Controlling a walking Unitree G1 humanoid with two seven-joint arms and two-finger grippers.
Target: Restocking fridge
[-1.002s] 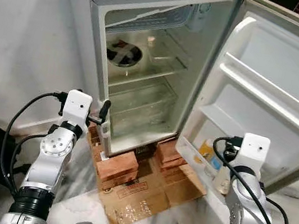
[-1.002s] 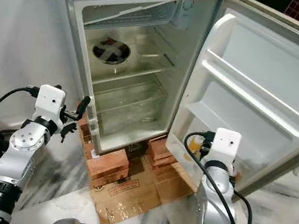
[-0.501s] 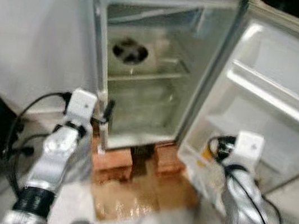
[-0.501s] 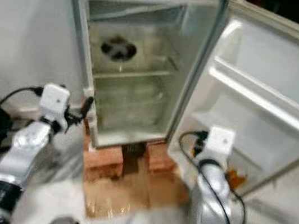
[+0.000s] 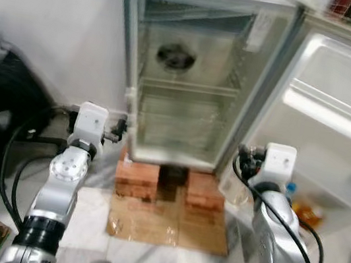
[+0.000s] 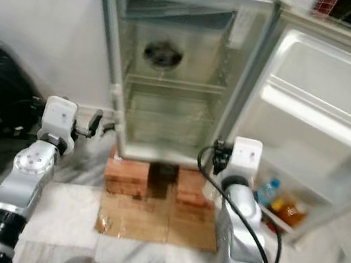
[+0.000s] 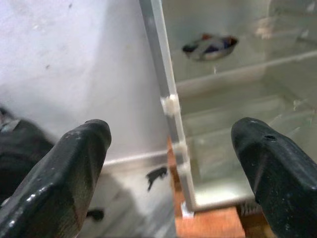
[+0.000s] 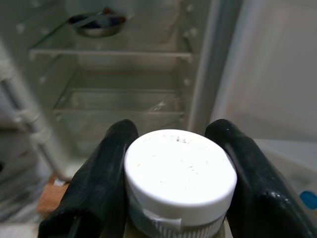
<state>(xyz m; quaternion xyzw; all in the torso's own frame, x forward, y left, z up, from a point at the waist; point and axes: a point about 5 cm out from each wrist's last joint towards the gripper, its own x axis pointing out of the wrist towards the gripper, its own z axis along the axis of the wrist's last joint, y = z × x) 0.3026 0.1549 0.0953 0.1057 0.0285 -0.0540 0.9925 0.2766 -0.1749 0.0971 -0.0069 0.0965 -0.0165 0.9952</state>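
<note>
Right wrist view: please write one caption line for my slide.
Right gripper fingers clamp a white-capped jar facing the open fridge.

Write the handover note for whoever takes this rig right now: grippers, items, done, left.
Right gripper: shut on a white-capped container, held in front of the open fridge.
Left gripper: open, holding nothing, by the fridge's left edge.
Fridge: door swung wide open; a bowl sits on the upper shelf, lower shelves look bare. A few bottles stand in the bottom door rack. The fridge rests on bricks.
Done: container picked up.
Left: place the container inside, probably on a shelf or door rack.
</note>
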